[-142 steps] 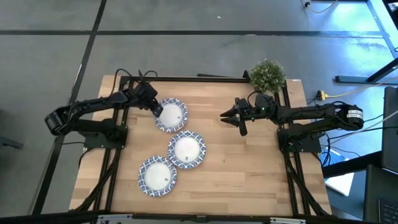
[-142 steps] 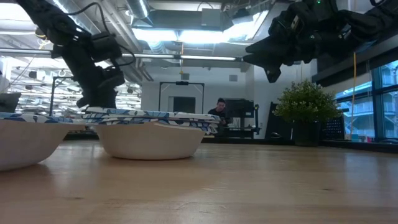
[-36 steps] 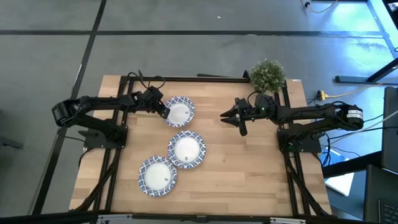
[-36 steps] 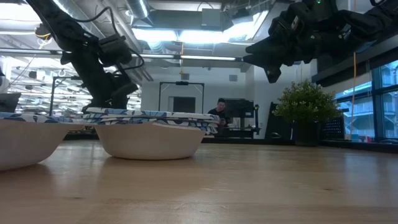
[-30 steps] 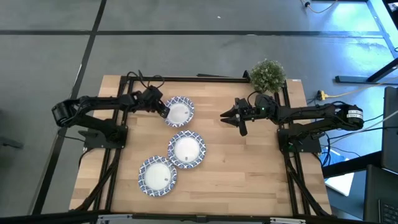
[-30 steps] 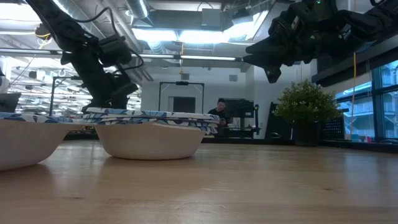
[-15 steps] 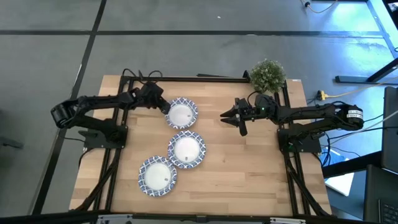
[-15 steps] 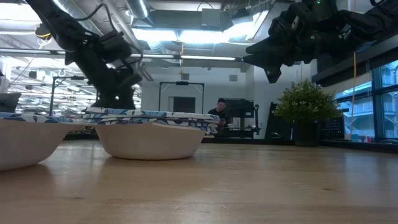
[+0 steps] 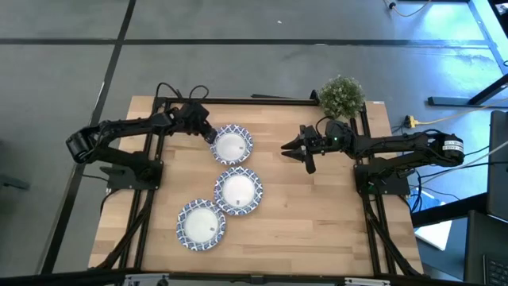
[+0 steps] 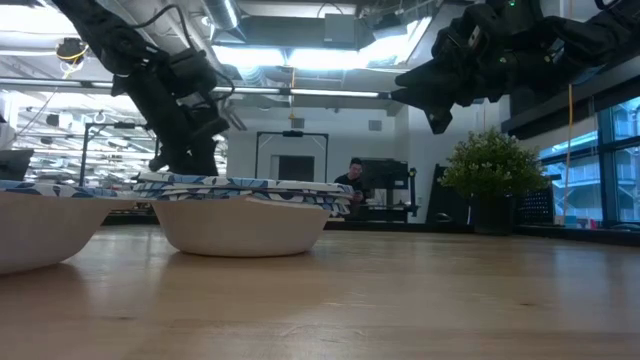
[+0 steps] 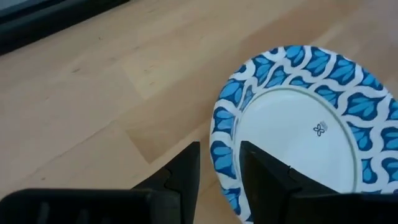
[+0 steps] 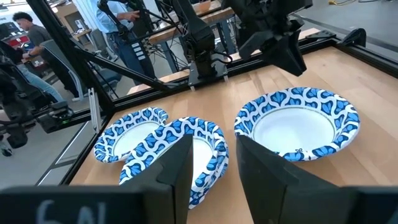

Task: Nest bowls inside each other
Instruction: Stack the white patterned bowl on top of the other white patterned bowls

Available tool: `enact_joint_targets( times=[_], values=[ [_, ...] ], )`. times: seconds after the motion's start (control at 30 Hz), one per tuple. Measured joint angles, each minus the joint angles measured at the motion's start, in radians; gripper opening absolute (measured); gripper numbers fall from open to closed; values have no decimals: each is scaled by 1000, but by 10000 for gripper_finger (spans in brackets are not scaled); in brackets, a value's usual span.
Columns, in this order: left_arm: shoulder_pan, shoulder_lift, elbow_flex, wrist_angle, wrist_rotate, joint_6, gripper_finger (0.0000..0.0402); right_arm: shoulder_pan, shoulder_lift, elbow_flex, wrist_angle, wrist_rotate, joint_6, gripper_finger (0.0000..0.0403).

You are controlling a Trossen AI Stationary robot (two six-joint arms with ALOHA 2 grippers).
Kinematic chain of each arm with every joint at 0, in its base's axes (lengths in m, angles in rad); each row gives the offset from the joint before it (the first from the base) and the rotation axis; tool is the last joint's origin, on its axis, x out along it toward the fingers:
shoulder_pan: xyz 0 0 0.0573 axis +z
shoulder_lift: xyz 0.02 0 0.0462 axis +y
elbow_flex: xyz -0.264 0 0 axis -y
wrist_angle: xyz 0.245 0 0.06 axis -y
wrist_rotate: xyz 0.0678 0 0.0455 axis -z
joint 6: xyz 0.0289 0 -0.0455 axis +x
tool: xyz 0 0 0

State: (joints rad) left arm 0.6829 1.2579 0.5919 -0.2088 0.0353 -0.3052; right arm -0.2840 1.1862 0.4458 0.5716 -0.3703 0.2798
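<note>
Three bowls show on the bench from above, though each may be a stack. The left hand [image 9: 208, 135] sits at the outer rim of the far bowl [image 9: 232, 146]; in its wrist view one finger [image 11: 267, 177] lies over the blue rim and the other outside it, open around the edge, not clamped. From this hand the middle bowl [image 9: 238, 191] lies just beyond, and the near bowl [image 9: 201, 225] farther. The right hand [image 9: 295, 147] hangs parted and empty, well apart, so the left is nearer.
</note>
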Motion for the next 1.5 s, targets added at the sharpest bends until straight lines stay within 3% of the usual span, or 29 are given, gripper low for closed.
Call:
enact_joint_targets(
  times=[0.57, 1.5],
  values=[
    [6, 110, 0, 14, 66, 11, 129, 0, 0, 0, 1, 0, 5, 124],
    [1, 111, -1, 43, 98, -5, 133, 0, 0, 0, 1, 0, 0, 124]
  ],
)
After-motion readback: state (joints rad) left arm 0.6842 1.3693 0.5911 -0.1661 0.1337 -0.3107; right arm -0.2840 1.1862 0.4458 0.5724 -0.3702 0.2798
